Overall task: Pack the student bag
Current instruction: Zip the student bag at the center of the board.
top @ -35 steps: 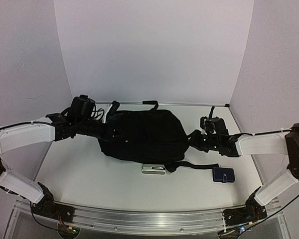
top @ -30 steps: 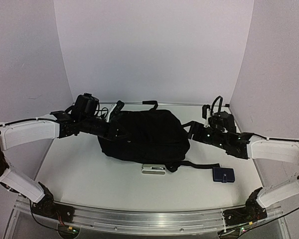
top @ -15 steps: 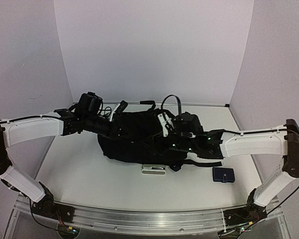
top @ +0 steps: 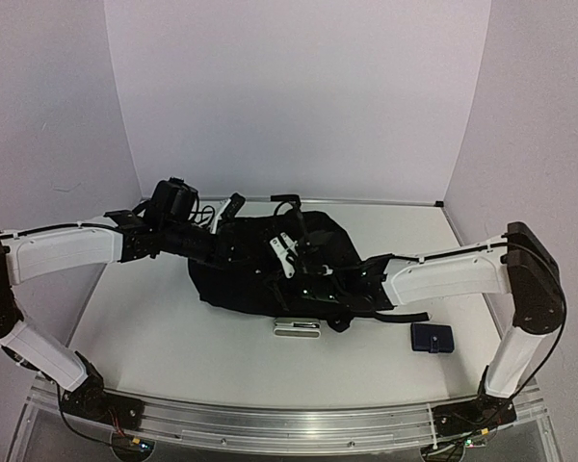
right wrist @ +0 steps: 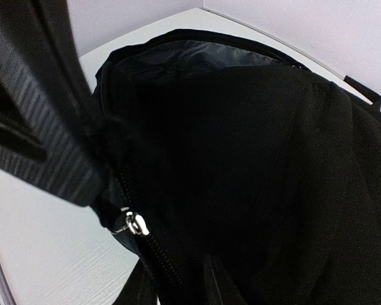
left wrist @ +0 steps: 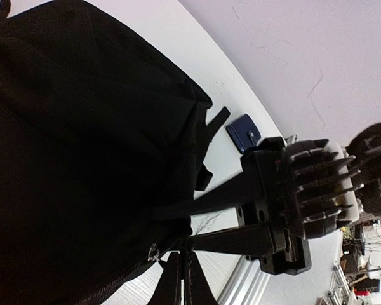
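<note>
Student bag [top: 270, 274], soft, black and rounded, zip mouth gaping, lies mid-table [top: 173, 327]. Left pincer [left wrist: 181, 267] pinches its edge beside the zipper; right pincer [right wrist: 178, 264] sits at its mouth, grip unclear.

Even, soft lighting; wrist cams blurry close-up, fisheye overhead.

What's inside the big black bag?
Through the open top of the bag, only grey lining shows. Deeper down it is too dark to tell if anything is packed.

The right gripper [top: 287, 252] has swung leftward (from beside it) over the student bag [top: 239, 285]
</note>
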{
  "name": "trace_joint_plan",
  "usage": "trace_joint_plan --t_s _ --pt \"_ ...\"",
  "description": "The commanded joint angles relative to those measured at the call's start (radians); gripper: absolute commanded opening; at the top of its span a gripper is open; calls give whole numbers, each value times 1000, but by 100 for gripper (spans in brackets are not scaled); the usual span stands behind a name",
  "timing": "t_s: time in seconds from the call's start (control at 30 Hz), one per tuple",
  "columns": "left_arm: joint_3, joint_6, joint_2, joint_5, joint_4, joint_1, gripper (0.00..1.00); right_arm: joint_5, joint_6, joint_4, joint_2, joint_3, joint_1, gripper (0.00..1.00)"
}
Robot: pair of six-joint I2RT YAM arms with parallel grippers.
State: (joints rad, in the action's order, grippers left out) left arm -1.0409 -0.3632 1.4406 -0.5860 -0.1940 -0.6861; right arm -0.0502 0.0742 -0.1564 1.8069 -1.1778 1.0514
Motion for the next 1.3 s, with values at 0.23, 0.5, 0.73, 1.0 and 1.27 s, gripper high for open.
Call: trace_joint_plan --t_s 0.23,0.5,0.73,1.0,1.27 --pt "-34 35 -139 277 -24 77 0 -296 23 -27 -101 128 48 0" --pt "37 41 -221 260 -25 197 0 -347 110 -29 -195 238 49 0" --pt "80 48 -287 263 -40 315 0 -342 164 -27 -267 302 49 0" --pt "78 39 -249 88 7 371 0 -310 195 -17 -288 307 52 5" --pt "-30 64 -221 -195 -139 347 0 -208 210 33 -243 140 93 63"
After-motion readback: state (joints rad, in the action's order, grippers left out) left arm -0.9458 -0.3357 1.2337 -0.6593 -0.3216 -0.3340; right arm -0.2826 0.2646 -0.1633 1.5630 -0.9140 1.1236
